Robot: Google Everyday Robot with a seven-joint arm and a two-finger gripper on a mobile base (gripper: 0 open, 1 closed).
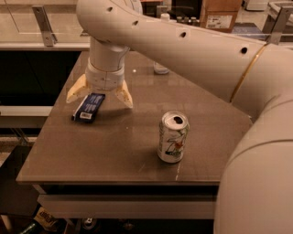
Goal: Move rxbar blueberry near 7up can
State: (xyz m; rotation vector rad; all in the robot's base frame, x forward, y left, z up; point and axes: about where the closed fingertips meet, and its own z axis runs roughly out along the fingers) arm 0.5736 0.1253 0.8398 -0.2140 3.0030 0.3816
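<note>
The dark-blue rxbar blueberry lies flat on the brown table, at its left side, white label patch toward the front. My gripper points down over the bar's far end, its two cream fingers spread wide on either side of the bar. The gripper is open and holds nothing. The 7up can stands upright, silver-white with green and red markings, to the right and nearer the front edge, well apart from the bar.
A clear plastic bottle stands at the table's back, partly hidden behind my arm. My arm's large body fills the right side of the view. A counter and a cardboard box lie beyond.
</note>
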